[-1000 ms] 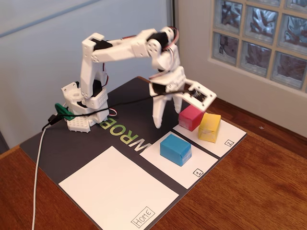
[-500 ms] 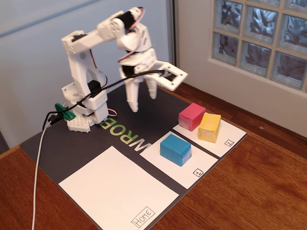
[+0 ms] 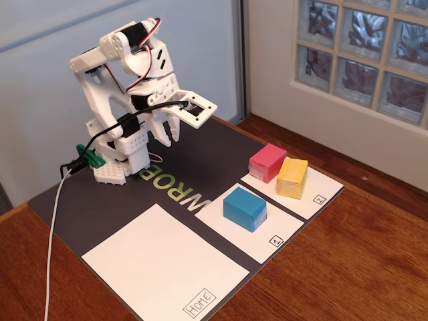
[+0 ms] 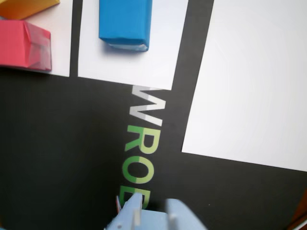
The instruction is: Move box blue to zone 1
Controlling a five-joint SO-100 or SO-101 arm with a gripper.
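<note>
Folding back toward its base, the arm had drawn well away from the blocks: a second earlier its gripper hung just left of the pink and yellow blocks, half a second earlier it was over the dark mat behind them, and now the gripper sat tucked close to the white base in the fixed view. Its fingers pointed down over the mat, holding nothing; they looked close together, though whether they were fully closed could not be told. In the wrist view only a pale part of the gripper showed at the bottom edge, below the green and white lettering.

The blue box had not shifted across the three moments. It lay flat on the white panel marked "1", inside its edges, with its paler end showing in the wrist view. The pink block and the yellow block stood touching each other on the panel marked "2", unchanged. The large "Home" panel lay nearest the camera, and a white cable trailed off the mat onto the wooden table.
</note>
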